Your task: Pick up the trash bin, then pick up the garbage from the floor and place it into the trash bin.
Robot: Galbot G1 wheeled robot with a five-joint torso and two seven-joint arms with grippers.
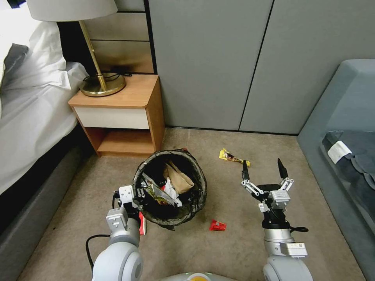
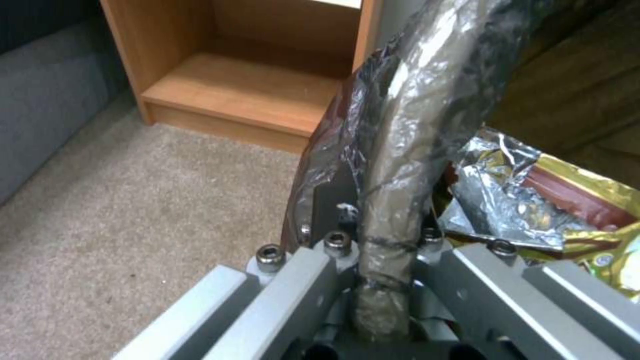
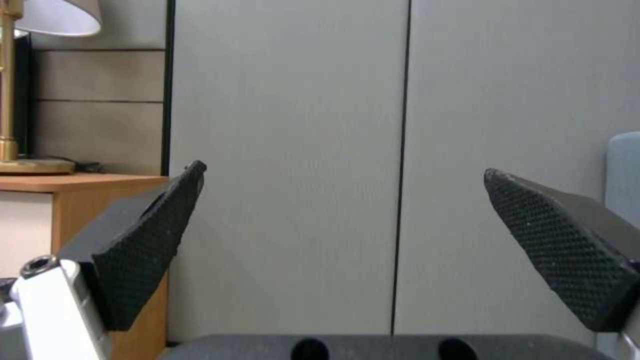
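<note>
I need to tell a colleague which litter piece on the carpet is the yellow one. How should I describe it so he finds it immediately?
Start at the wooden nightstand beside the bed, then look to the trash bin held up by the left tool in front of it. The yellow wrapper lies flat on the floor past the bin, toward the grey wall panels, just beyond the open right tool. It is long and yellow, while another loose piece, a red wrapper, is small and nearer the robot.

The trash bin (image 1: 170, 187) wore a shiny, crinkly plastic bag. The nightstand (image 1: 121, 113) was smooth wood. The carpet (image 1: 234, 242) looked rough and dull.
</note>
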